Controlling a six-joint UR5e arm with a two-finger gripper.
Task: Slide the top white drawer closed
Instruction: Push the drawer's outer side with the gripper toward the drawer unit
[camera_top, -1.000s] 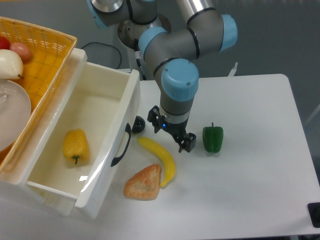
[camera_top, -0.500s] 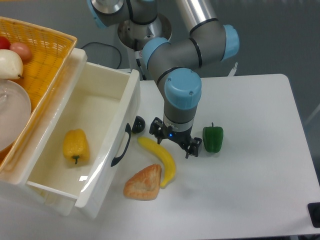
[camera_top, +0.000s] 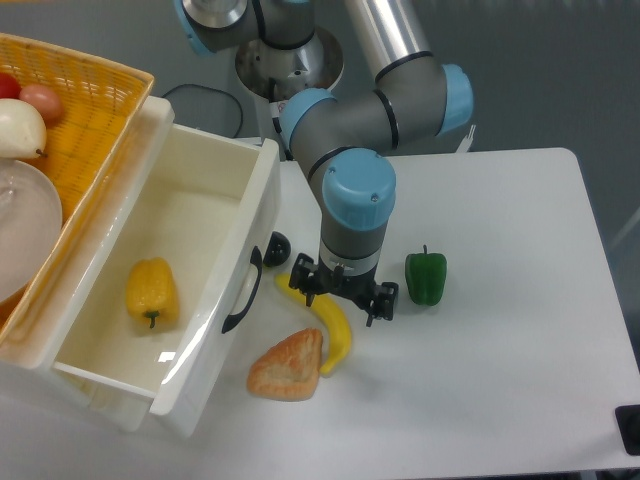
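**White drawer pulled out, arm hanging over the banana**

Glossy white, the top white drawer (camera_top: 190, 215) stands pulled out at the left, long axis running far-right to near-left, its black handle (camera_top: 243, 290) facing the table (camera_top: 520, 330). A yellow pepper (camera_top: 152, 293) lies inside. The wicker basket (camera_top: 85, 110) is cut off at the left edge. The gripper (camera_top: 343, 300) hangs spread open over the banana (camera_top: 335, 335), hiding part of it. A green pepper (camera_top: 426, 277) stands right.

One fixed camera looks steeply down on the table (camera_top: 520, 400) from its front.
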